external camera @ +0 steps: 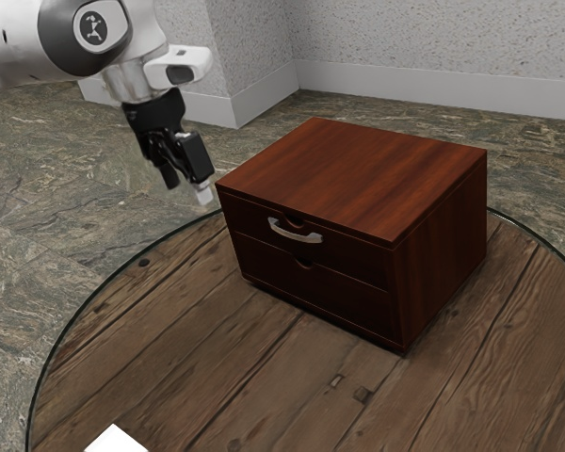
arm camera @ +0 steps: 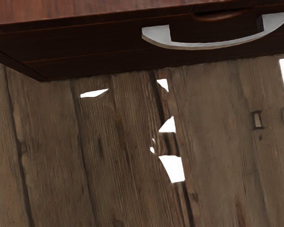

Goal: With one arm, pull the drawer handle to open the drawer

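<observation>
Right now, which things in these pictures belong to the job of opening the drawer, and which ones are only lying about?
For the job:
- gripper, in the air beside the cabinet
- drawer handle, silver
- top drawer, which bears the handle

Just lying about:
- lower drawer
- white thing at the table's edge
- round wooden table
</observation>
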Robot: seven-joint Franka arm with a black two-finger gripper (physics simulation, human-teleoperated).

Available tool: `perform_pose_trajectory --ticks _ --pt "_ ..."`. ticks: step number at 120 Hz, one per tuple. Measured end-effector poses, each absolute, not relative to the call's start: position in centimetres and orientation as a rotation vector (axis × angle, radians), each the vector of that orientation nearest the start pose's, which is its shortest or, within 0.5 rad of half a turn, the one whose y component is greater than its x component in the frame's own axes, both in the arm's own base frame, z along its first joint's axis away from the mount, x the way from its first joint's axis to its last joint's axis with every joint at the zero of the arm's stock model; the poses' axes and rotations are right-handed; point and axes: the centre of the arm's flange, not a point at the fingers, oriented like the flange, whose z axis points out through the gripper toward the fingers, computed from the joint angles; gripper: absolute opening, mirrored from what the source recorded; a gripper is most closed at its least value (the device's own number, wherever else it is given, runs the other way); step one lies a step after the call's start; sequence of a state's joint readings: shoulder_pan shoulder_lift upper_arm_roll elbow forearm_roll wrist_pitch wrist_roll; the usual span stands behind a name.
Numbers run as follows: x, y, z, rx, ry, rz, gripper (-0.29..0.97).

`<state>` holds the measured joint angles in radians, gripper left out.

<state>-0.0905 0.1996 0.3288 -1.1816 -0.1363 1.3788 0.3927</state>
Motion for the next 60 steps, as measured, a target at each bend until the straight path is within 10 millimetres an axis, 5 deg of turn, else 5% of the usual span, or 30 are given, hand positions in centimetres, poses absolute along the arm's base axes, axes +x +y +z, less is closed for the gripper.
perform_pose_trajectory --ticks 14,22,29,34,49,60 --pt "58.2 9.8 68.4 -3.18 0.344 -0.08 0.68" --pt "52.9 7.7 78.5 -3.13 0.448 -0.392 0.68" --pt "50.2 5.4 81.9 -3.102 0.559 -0.498 0.68" --pt "50.6 4.3 80.6 -3.085 0.662 -0.465 0.68" --pt "54.0 1.9 72.3 -3.018 0.948 -0.208 0.68" --pt "54.2 -0.2 70.5 -2.914 1.172 -0.212 0.68"
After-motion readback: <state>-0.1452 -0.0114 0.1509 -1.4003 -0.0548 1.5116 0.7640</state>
